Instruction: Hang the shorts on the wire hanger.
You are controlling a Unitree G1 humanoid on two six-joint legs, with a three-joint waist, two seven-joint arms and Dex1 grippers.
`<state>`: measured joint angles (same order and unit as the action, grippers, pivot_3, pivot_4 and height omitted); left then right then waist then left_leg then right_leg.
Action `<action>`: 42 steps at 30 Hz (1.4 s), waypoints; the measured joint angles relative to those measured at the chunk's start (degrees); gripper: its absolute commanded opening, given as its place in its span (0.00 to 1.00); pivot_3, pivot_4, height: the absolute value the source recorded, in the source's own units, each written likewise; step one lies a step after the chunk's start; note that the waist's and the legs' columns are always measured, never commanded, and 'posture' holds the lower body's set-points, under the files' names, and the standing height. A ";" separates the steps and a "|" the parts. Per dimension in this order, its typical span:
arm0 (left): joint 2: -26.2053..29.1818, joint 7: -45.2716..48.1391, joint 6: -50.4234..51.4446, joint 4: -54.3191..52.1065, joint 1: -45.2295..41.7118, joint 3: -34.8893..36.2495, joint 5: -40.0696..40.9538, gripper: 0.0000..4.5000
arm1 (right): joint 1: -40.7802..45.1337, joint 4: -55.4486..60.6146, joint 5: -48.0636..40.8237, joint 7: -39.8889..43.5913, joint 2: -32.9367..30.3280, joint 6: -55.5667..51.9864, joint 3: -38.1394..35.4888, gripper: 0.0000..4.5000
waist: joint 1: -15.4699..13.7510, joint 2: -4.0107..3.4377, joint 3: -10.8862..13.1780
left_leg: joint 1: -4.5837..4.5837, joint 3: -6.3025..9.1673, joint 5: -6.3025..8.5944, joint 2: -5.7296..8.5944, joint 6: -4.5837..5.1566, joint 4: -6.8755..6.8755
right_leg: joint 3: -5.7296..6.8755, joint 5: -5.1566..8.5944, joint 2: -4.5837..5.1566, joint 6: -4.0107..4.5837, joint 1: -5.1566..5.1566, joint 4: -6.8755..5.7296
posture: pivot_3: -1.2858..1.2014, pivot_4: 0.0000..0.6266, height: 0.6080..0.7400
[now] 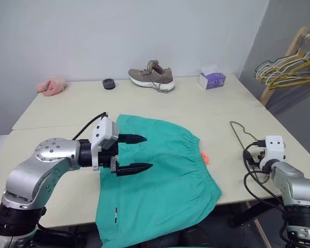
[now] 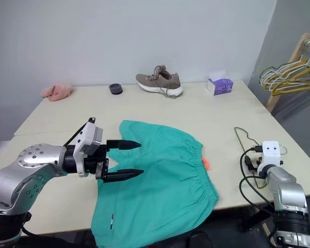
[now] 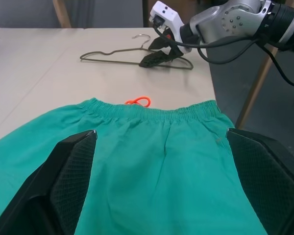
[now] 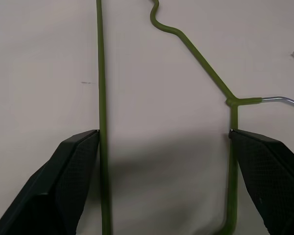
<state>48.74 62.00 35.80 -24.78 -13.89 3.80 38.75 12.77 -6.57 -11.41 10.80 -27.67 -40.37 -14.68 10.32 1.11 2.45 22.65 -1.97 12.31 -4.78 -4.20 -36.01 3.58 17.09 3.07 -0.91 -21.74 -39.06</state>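
Note:
The teal-green shorts lie spread flat on the table, waistband toward the right, with a small orange tag at the waist. My left gripper hovers well above the shorts' middle, pointing right, open with nothing between its fingers. The olive-green wire hanger lies flat near the table's right edge. My right gripper is low over the hanger, open, its two fingers outside the hanger's two wire sides. From the left wrist view, the right gripper sits on top of the hanger.
A brown shoe, a purple tissue box, a black round object and a pink cloth sit along the table's far side. A wooden rack of bunched hangers stands off the right corner.

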 measured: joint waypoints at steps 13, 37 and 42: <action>-0.01 -0.62 -0.24 -0.11 1.61 0.31 -0.63 0.99 | -0.16 0.38 -3.52 0.03 2.11 3.80 -7.16 1.00 | 0.41 0.00 0.00 | 0.02 0.02 0.00 0.00 0.00 0.02 | -0.05 0.00 0.00 -0.01 0.00 0.01 | 0.43 0.00 1.00; -0.24 -0.08 -3.43 0.61 2.80 0.32 -2.88 1.00 | 4.40 -7.32 -1.95 1.18 -2.98 -7.67 -5.67 0.31 | 0.69 0.33 -0.25 | -0.33 0.09 0.00 0.00 0.01 0.01 | -0.11 0.00 0.01 -0.01 0.41 0.06 | 0.43 0.00 1.00; -0.30 -0.20 -3.51 0.57 3.61 0.32 -2.90 1.00 | 5.29 -8.83 -1.81 0.89 -2.98 -8.87 -5.64 0.01 | 0.37 0.83 -0.57 | -0.34 0.15 0.00 0.00 0.01 0.01 | -0.08 0.01 0.01 0.00 0.45 0.08 | 0.43 0.00 1.00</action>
<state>48.44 61.80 32.29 -24.21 -10.28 4.11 35.86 18.06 -15.40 -13.21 11.69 -30.65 -49.24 -20.32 10.69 1.94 1.87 22.31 -1.83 12.31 -4.77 -4.19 -36.00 3.50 17.10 3.08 -0.90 -21.29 -38.98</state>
